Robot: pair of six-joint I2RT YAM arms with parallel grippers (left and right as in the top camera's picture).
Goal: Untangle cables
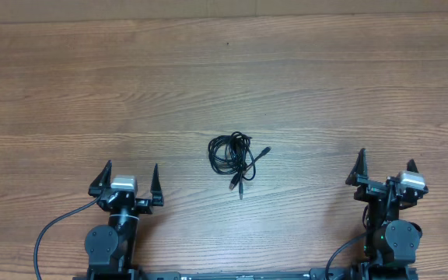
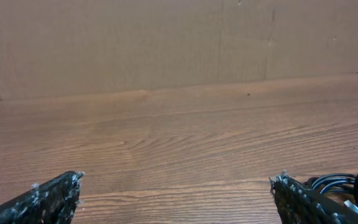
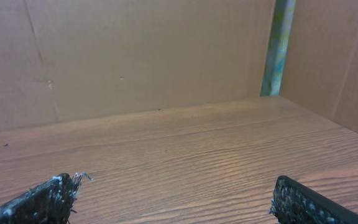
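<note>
At the near edge of the table [image 1: 224,70], the left gripper [image 1: 131,171] and the right gripper [image 1: 387,163] both sit well above the wood with their jaws spread wide and nothing between them. Each wrist view confirms it: the left gripper [image 2: 176,199] and the right gripper [image 3: 179,200] show only bare board in the gap. Both point straight ahead, well apart from each other, which looks like a ready pose that leaves the space between them free for reaching in. Ahead of the left gripper and off to its right lie the cables [image 1: 232,154], a small tight black coil flat on the table, touched by neither arm. They sit nearer the left gripper than the right, for which they lie ahead and well to the left. That is why the left wrist camera catches a few loops of the cables [image 2: 347,183] just past its right finger, while the right wrist camera sees none at all. A couple of plug ends stray out of the coil, one toward the right gripper's side and others back toward the arms. These loose tails seem the easiest first hold. No untangling appears done yet.
</note>
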